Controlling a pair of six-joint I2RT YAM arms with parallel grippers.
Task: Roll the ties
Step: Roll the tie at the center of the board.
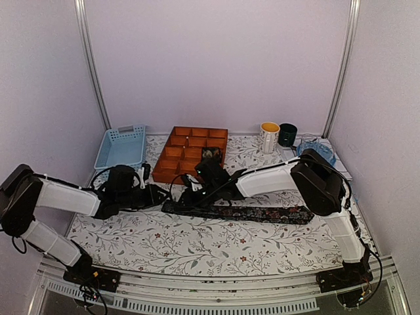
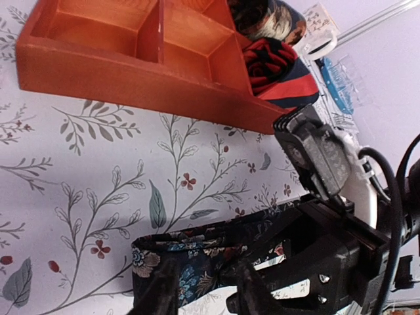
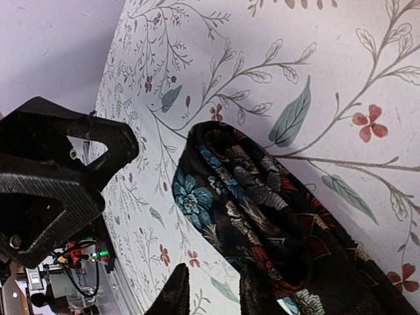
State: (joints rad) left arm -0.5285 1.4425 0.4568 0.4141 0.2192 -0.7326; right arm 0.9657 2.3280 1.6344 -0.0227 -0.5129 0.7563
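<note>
At the near edge of the floral tablecloth [image 1: 197,249] both arms reach inward. The left gripper [image 1: 159,195] comes in from the left and the right gripper [image 1: 191,192] from the right, and they meet almost tip to tip.

Between them is the left end of the flat tie [image 1: 262,214] — a dark strip with a fine flower pattern, stretched left to right across the middle of the cloth. That end is folded back on itself into a loose, soft fold.

In the left wrist view the left fingers [image 2: 161,292] stand a narrow way apart with the folded fabric lying between their tips. The gap looks narrower than the fabric, but nothing is pinched.

In the right wrist view the right fingers [image 3: 176,295] are also narrowly parted. One is over the edge of the fold and the other over bare cloth beside it.

Just behind the grippers sits the orange divided tray [image 2: 131,79]. Two of its right-hand compartments hold finished rolls — a red-and-black coil [image 2: 279,65] and, in the compartment behind it, a dark patterned coil [image 2: 266,16].

Farther back, a light blue basket [image 1: 121,146] stands left of the tray. A white mug [image 1: 269,138] with a yellow inside and a dark green mug [image 1: 287,134] stand side by side near the back wall on the right.
</note>
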